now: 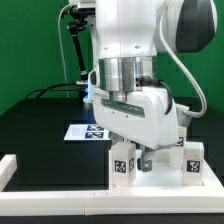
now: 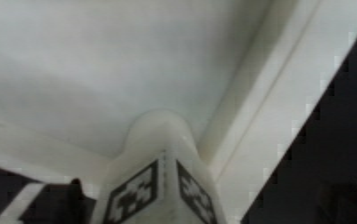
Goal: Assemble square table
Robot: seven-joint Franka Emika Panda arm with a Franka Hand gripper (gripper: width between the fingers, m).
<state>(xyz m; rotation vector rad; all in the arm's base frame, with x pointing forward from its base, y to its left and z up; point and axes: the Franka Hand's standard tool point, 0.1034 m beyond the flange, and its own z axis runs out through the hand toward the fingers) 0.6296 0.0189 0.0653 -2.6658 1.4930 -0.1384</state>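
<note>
Exterior and wrist views of a square-table assembly. The work surface is a black table [image 1: 35, 125] set before a green backdrop [image 1: 30, 50]; a long white border rail [image 1: 12, 170] edges it along the front. The marker board [image 1: 85, 131], printed with black-and-white square tags, lies flat on the black surface behind the arm. The white square tabletop [image 1: 165, 178] rests near the front edge, with tagged white block legs [image 1: 124, 163] standing on it, another [image 1: 194, 160] toward the exterior view's right. The gripper [image 1: 141, 152] hangs low over the tabletop, jaws spread and released, holding nothing. In the wrist view, a tagged leg [image 2: 157, 180] stands upright against the tabletop's pale surface [image 2: 104, 70]. No readable writing appears, only tag patterns.
</note>
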